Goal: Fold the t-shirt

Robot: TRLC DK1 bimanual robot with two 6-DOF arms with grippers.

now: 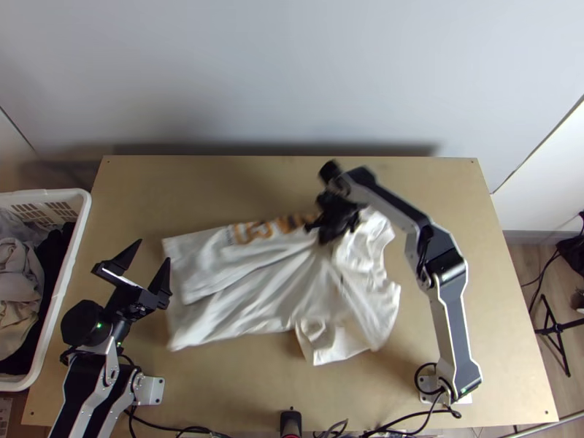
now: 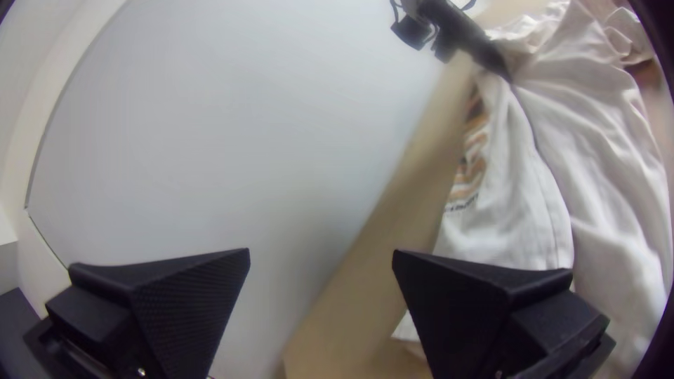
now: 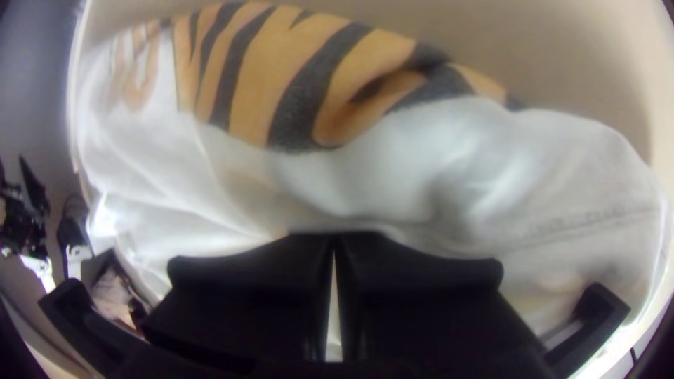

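Note:
In the top view a white t-shirt point(image 1: 248, 292) with an orange-and-black print lies partly folded over itself, wrinkled toward the right. My left gripper point(image 1: 153, 252) is open beside the shirt's left end, holding nothing. My right gripper point(image 1: 325, 235) is over the shirt's upper part, where creases run toward it. In the left wrist view the shirt point(image 2: 597, 154) lies beyond the spread fingers of my left gripper point(image 2: 321, 253). The right wrist view has my right gripper point(image 3: 334, 242) with its fingers together on the cloth of the shirt point(image 3: 393, 175); its tips are partly hidden by fabric.
A white basket point(image 1: 82, 226) with dark and light cloth stands at the table's left side. The wooden table point(image 1: 452, 197) shows bare around the shirt, with a wall behind it. Cables and a small black object point(image 1: 290, 422) lie at the near edge.

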